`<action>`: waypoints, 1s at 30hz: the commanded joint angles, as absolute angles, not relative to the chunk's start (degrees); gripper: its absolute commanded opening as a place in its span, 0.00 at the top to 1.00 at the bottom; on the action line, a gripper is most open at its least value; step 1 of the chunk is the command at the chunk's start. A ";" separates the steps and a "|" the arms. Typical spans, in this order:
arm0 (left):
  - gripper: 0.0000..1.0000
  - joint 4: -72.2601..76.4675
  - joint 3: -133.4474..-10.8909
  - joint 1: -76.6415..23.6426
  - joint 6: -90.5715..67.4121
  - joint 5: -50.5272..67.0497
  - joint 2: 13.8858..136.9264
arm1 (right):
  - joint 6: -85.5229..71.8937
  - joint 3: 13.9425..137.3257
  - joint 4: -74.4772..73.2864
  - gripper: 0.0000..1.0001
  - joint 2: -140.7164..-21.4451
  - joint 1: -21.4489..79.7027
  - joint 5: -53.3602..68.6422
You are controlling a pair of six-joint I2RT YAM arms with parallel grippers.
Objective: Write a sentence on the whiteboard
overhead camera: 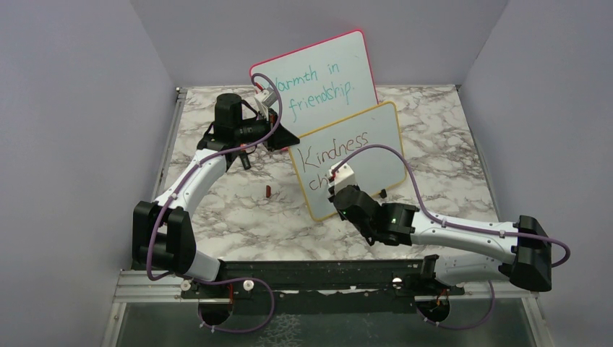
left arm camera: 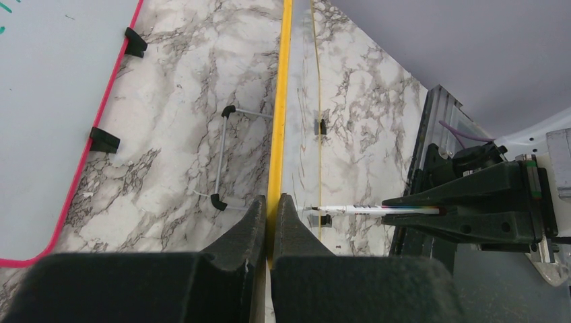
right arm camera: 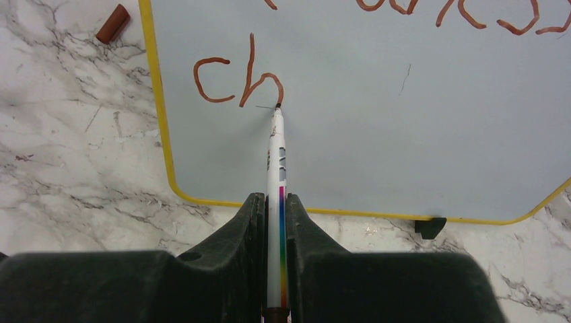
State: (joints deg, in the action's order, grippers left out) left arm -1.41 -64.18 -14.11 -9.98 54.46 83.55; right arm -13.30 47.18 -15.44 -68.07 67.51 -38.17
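The left gripper (left arm camera: pixel 271 200) pinches the whiteboard's (right arm camera: pixel 404 128) yellow edge, while the right gripper (right arm camera: pixel 275 205) clenches a white marker (right arm camera: pixel 276 151) whose tip touches the sentence (right arm camera: pixel 237 81) at "ch".

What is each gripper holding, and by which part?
Right gripper holds the marker by its rear barrel; left gripper clamps the whiteboard by its yellow edge.

The whiteboard (overhead camera: pixel 379 144) was white inside a yellow frame, its sentence (right arm camera: pixel 250 67) reddish-brown. The marker (right arm camera: pixel 277 161) was white with a rainbow stripe (a stray cap (right arm camera: pixel 112 23) was brown too). The surface (overhead camera: pixel 448 137) showed grey-veined white marble; the other board (overhead camera: pixel 347 65) had a pink-red frame and teal lettering.
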 commanded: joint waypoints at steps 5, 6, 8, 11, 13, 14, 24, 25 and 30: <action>1.00 -5.36 -62.65 -15.73 -8.35 52.71 84.26 | -14.63 46.59 -18.17 0.99 -68.56 67.19 -36.43; 1.00 -5.41 -62.65 -15.73 -8.37 52.70 84.29 | -14.60 46.66 -18.11 0.99 -68.41 67.15 -36.47; 1.00 -5.38 -62.65 -15.73 -8.35 52.66 84.29 | -14.38 46.85 -18.05 0.99 -68.09 67.16 -36.75; 1.00 -5.38 -62.58 -15.73 -8.35 52.52 84.29 | -13.30 47.08 -16.92 0.99 -66.95 67.15 -37.15; 1.00 -5.53 -62.66 -15.73 -8.27 52.47 84.29 | -12.57 47.07 -15.89 0.99 -66.07 67.15 -37.50; 1.00 -5.51 -62.67 -15.73 -8.21 52.41 84.29 | -12.37 47.09 -15.58 0.99 -65.75 67.15 -37.96; 1.00 -5.71 -62.67 -15.71 -8.17 52.47 84.54 | -11.62 45.24 -12.15 0.99 -63.69 65.94 -40.70; 1.00 -5.67 -62.74 -15.73 -8.17 52.51 84.65 | -11.60 45.21 -12.18 0.99 -63.86 65.80 -40.76; 1.00 -5.67 -62.68 -15.73 -8.17 52.48 84.70 | -11.54 44.54 -11.40 0.99 -64.07 64.93 -40.37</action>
